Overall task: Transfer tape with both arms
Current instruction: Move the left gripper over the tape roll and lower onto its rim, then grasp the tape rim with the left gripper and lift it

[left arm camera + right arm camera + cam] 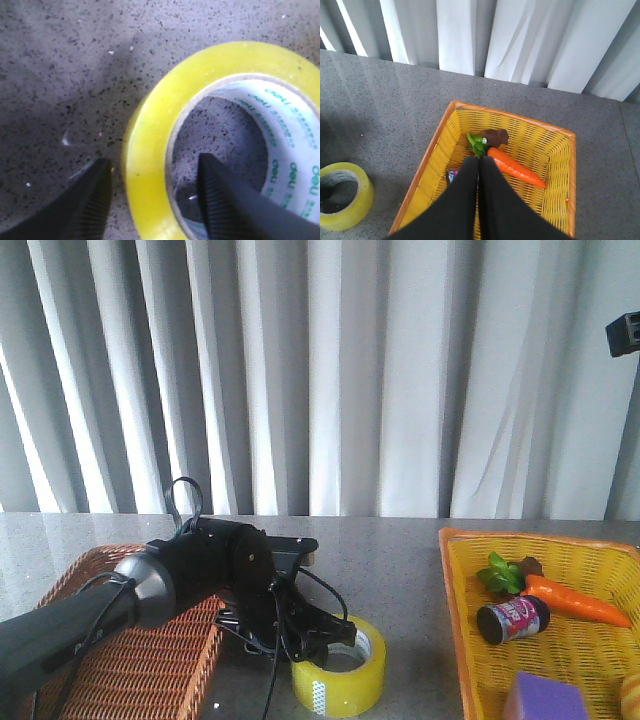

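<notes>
The tape (340,670) lies flat on the grey speckled table (400,550), between the brown wicker basket (120,650) on the left and the yellow basket (470,640) on the right, and closer to the brown one. Its white printed core faces upward.

The left arm (110,605) reaches low across the brown basket toward the roll. The left gripper (152,192) is spread apart and straddles the yellow wall of the tape: one finger (95,200) stands outside the roll, the other finger (220,195) stands inside the core opening. In the left wrist view a narrow strip of table shows between the outer finger and the tape, so the outer finger is apart from it; whether the inner finger touches the core cannot be told from this angle.

The right gripper (479,165) hangs above the yellow basket with its two fingers pressed together and nothing between them. Inside that basket lie an orange carrot (515,167) with green leaves (477,144), a small dark can (513,619) with a pink label, and a purple block (545,698). White curtains (320,370) hang behind the table.
</notes>
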Controlling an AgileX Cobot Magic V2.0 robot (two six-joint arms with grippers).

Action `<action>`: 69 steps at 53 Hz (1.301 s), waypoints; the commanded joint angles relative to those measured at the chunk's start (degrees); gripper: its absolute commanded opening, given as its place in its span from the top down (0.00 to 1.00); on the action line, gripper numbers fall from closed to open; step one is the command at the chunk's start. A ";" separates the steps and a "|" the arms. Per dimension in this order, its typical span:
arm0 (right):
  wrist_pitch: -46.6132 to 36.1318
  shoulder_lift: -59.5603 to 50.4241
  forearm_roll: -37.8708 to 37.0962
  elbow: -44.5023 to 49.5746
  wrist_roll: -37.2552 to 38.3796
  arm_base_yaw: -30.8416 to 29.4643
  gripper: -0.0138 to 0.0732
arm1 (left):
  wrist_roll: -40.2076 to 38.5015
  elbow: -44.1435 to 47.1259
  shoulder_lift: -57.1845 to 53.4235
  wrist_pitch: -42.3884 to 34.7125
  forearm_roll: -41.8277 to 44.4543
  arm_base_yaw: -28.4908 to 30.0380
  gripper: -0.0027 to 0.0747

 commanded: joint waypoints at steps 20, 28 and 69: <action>-2.77 -1.76 -0.32 -1.40 -0.08 -0.21 0.85 | -0.86 -1.82 -5.14 -2.52 -0.85 -0.13 0.97; -2.77 -1.76 -0.32 -1.40 -0.08 -0.21 0.85 | -0.80 -1.82 -7.70 -4.11 -0.85 -0.20 0.97; -2.77 -1.76 -0.32 -1.40 -0.08 -0.21 0.85 | 2.01 -1.82 -30.69 -0.69 8.40 9.82 0.96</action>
